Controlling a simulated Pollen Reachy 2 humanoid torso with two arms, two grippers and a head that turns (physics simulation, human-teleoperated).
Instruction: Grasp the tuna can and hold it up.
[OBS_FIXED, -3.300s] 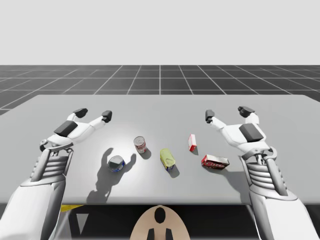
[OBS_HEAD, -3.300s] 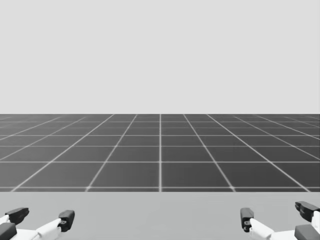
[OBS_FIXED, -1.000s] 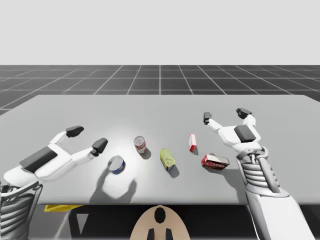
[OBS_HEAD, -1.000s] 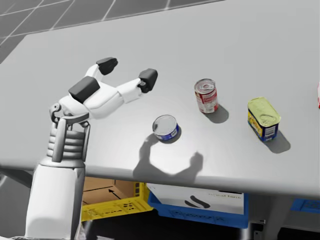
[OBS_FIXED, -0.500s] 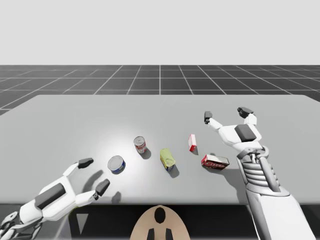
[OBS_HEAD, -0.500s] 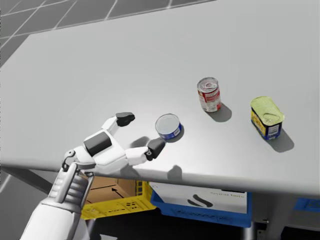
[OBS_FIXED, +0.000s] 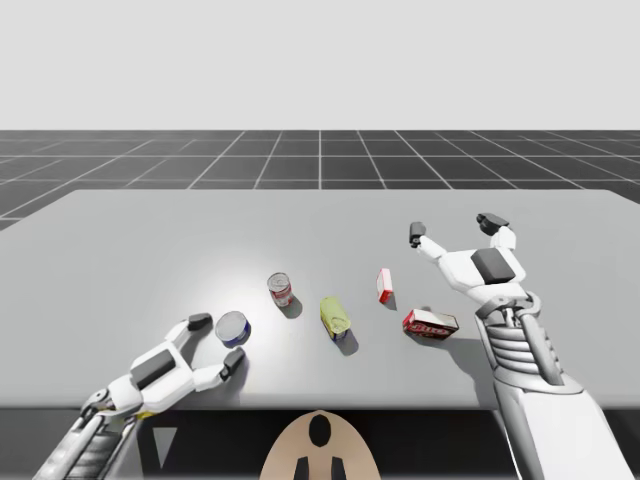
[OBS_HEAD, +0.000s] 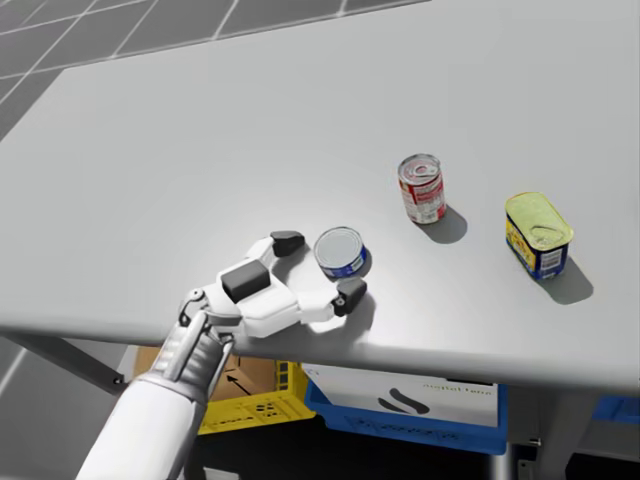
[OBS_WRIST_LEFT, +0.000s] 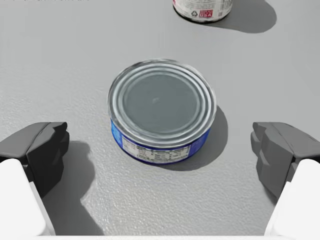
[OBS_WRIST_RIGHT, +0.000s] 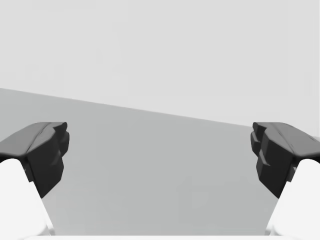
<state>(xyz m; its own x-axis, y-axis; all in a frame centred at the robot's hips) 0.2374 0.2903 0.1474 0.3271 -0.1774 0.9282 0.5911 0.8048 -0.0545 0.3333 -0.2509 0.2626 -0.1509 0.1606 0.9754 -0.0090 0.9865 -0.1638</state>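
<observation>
Standing just ahead of wide-apart left fingers (OBS_WRIST_LEFT: 37, 150), centred: tuna can (OBS_WRIST_LEFT: 162, 107), untouched.

On the bench (OBS_FIXED: 150, 240), the tuna can (OBS_WRIST_LEFT: 162, 112) sits between the fingers (OBS_WRIST_LEFT: 40, 150) of my left tool (OBS_FIXED: 217, 340), touching neither, it seems. The round upright can (OBS_HEAD: 422, 188) stands behind it to the right, the oblong can (OBS_HEAD: 538, 235) farther right.

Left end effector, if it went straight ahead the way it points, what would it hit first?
Probably the tuna can, upright just ahead, centred on the gap between its open fingers.
</observation>
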